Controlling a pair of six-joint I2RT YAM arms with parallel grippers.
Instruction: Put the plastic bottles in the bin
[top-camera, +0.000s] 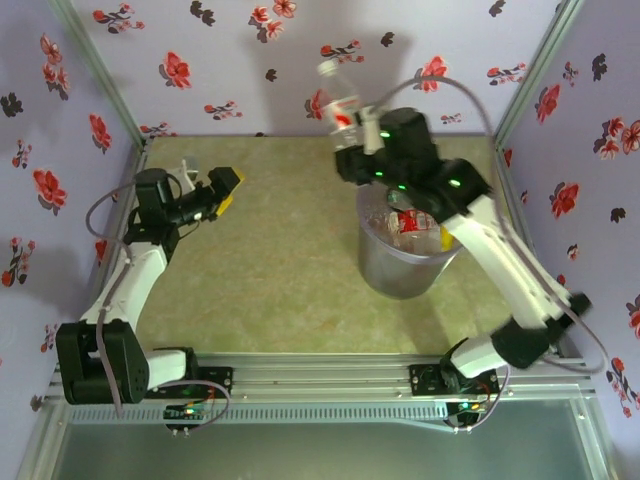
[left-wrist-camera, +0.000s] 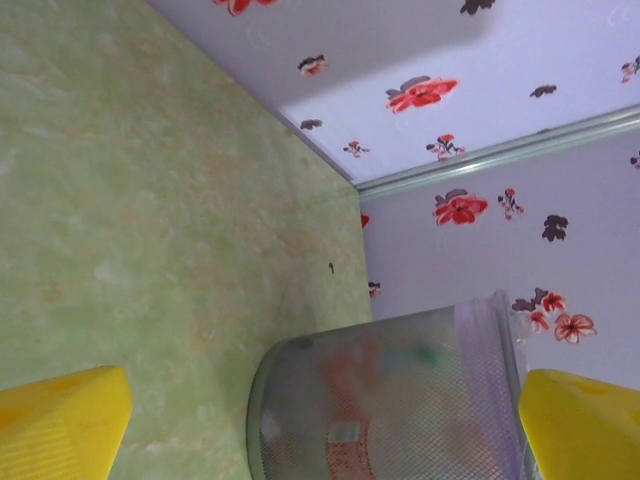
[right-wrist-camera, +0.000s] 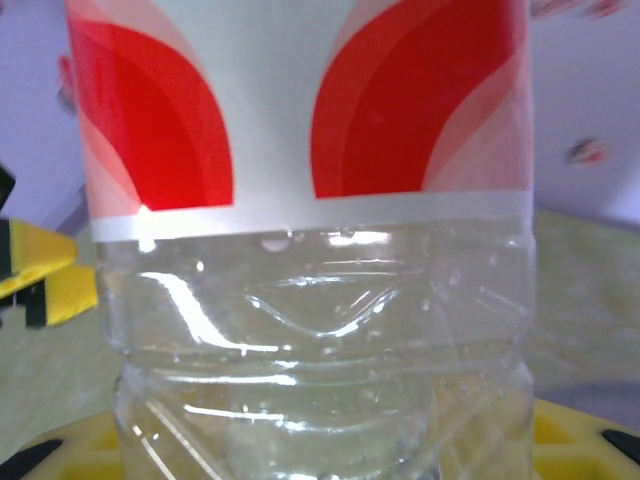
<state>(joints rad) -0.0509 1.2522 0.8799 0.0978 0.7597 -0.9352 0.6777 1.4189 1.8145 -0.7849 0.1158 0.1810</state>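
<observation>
Top view: there are two arms, one bin and one bottle in the air. The left arm (top-camera: 130, 270) reaches over the left side of the green surface (top-camera: 280, 270), and the left jaws stand wide apart with nothing between them. The right jaws are clamped on one clear bottle (top-camera: 340, 100) with a red label. It is raised and tilted, and seen against the flowered back wall past the bin's far rim. The bin (top-camera: 395, 275) stands on the right half of the surface. The binned bottles (top-camera: 412, 220) show as red-labelled shapes partly covered by the right arm (top-camera: 510, 270), so I cannot count them.

Left wrist view: two yellow fingers (left-wrist-camera: 65, 425) sit in the lower corners, far apart and cut off by the frame. Beyond them is the bin (left-wrist-camera: 480, 370), its side cut off by the lower edge. Blurred red and pale shapes show through its wall, too vague to count.

Right wrist view: the bottle (right-wrist-camera: 310, 330) is close up, its top and bottom cut off. A red-and-white label sits above a dented clear body. Yellow finger parts (right-wrist-camera: 60, 455) flank it at the bottom edge.
</observation>
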